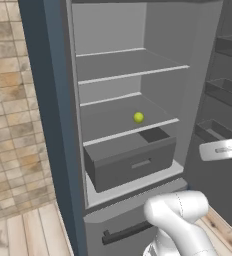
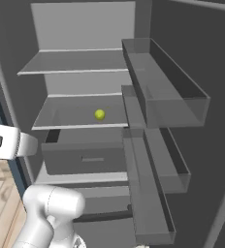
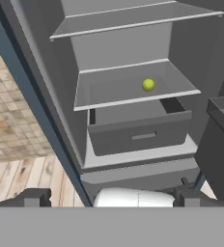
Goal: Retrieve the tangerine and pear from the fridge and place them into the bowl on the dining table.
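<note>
Fridge [image 1: 58,125] door stood open for access. Pear [image 1: 138,117] sat on lower shelf [image 1: 113,120], at drawer's [image 1: 133,162] twelve o'clock. Gripper [image 3: 111,198] jaws spread wide, empty, facing pear for reach.

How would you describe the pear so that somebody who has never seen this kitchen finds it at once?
Look into the open fridge, at its grey shelves. The pear sits on the lower shelf, just above the drawer that is pulled partly out. It is a small bright yellow-green ball, the sole spot of colour among grey surfaces.
</note>
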